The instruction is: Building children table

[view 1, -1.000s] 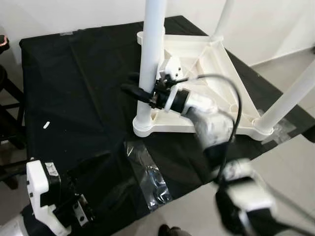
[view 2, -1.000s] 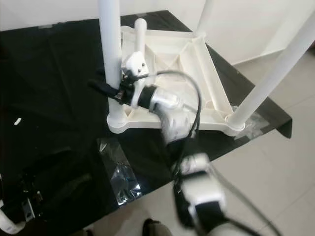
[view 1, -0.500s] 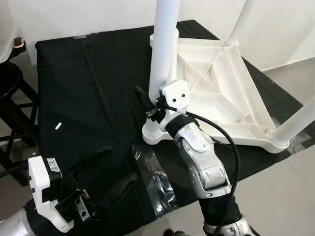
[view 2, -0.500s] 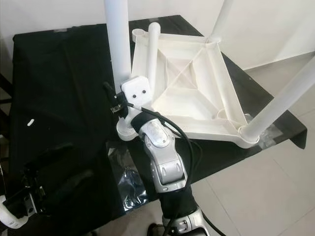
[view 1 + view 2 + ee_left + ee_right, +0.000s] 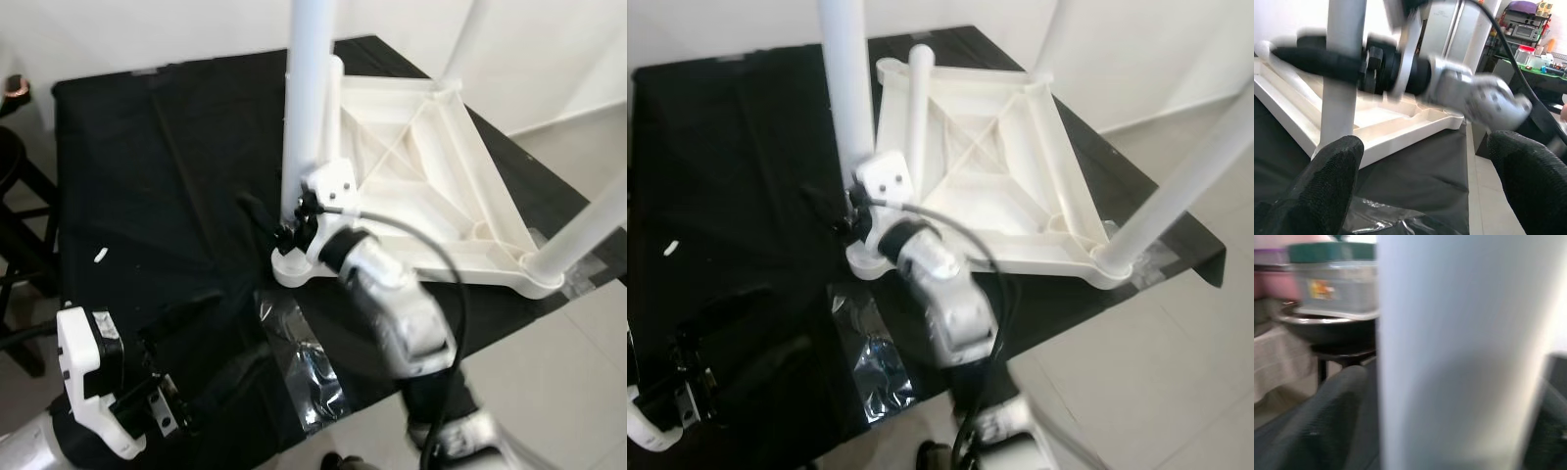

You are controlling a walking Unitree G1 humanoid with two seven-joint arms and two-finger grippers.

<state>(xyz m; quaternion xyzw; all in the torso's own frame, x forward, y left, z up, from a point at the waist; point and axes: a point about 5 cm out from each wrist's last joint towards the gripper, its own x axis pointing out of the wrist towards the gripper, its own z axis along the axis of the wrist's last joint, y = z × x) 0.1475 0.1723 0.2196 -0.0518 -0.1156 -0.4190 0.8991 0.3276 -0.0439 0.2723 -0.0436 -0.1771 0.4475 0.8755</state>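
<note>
Right claw (image 5: 279, 223) grasping the near-left white table leg (image 5: 306, 108) of the upturned children's table (image 5: 431, 186), left claw (image 5: 211, 338) held released above the black-draped surface (image 5: 147, 166)

Right arm (image 5: 397, 304): silver segmented shell, black collar at wrist, white boxy camera housing (image 5: 331, 184) with two dark screw holes, black cable (image 5: 443, 269) looping alongside. Left gripper (image 5: 211, 343): long black fingers, textured pads, white boxy wrist block (image 5: 83, 377), small label patch.
</note>
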